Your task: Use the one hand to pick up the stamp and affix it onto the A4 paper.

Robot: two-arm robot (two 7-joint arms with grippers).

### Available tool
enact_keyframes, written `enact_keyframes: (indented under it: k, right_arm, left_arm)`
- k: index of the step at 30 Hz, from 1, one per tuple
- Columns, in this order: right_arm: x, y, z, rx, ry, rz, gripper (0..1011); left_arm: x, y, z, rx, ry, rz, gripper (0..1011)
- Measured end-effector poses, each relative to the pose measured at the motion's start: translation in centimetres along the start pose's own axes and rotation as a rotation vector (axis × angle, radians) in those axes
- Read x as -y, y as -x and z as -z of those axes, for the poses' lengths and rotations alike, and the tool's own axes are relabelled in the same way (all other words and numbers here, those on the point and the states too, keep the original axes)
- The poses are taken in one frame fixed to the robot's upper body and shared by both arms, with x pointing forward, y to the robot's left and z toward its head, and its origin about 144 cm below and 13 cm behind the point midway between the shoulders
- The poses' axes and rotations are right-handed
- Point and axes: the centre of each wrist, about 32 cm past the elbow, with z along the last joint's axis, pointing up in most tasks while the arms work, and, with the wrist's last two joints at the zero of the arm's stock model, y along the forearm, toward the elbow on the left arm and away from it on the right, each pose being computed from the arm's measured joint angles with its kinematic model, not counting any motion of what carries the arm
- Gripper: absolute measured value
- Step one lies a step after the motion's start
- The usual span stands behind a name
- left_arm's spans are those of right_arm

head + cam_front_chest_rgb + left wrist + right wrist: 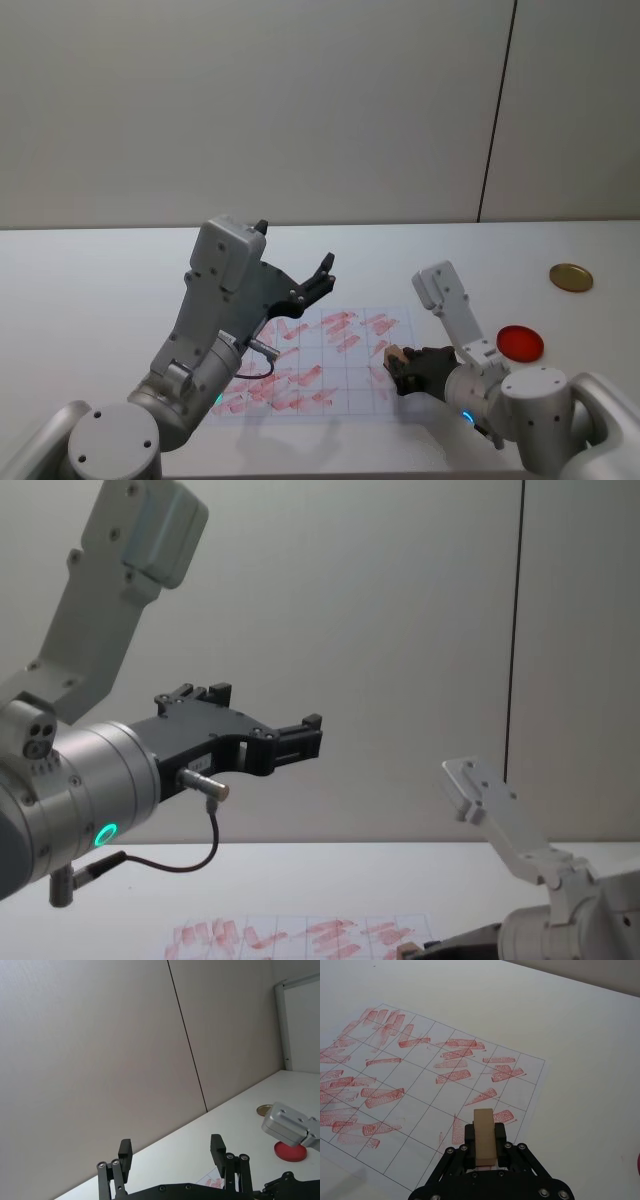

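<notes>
My right tool (403,366) is pinching the small light-tan rectangular wooden stamp (484,1137). One black finger (469,1140) presses on each long side, and the block's end pokes out past the fingertips. The stamp hangs low over the white gridded A4 paper (420,1085), which is crowded with smeared red rectangular marks. I cannot tell whether its face touches the sheet. Under and just ahead of the tool are the cells by the sheet's edge, and beyond them is the bare white surface (580,1035).

I judge the block to be light and stiff, so it will not give under a firm squeeze. Its plain sanded sides look smooth enough to twist or slide when I press down. Holding it on the long sides near the middle seems right. The smears suggest the inked face drags easily, and the thin loose sheet may shift or cling.

My left tool (171,1146) is spread wide, raised in the air well off to the side, idle.
</notes>
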Motion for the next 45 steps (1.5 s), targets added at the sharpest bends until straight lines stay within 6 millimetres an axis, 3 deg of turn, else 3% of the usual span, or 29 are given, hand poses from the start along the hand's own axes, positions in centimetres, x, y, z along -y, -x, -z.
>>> enact_keyframes:
  k: [25, 45]
  right_arm:
    - [0.0, -0.4, -1.2, -0.044, -0.021, 0.009, 211]
    - [4.6, -0.9, -5.8, -0.009, -0.224, 0.099, 211]
  left_arm:
    - [0.0, 0.0, 0.0, 0.0, 0.0, 0.0, 993]
    - [0.0, 0.0, 0.0, 0.0, 0.0, 0.0, 993]
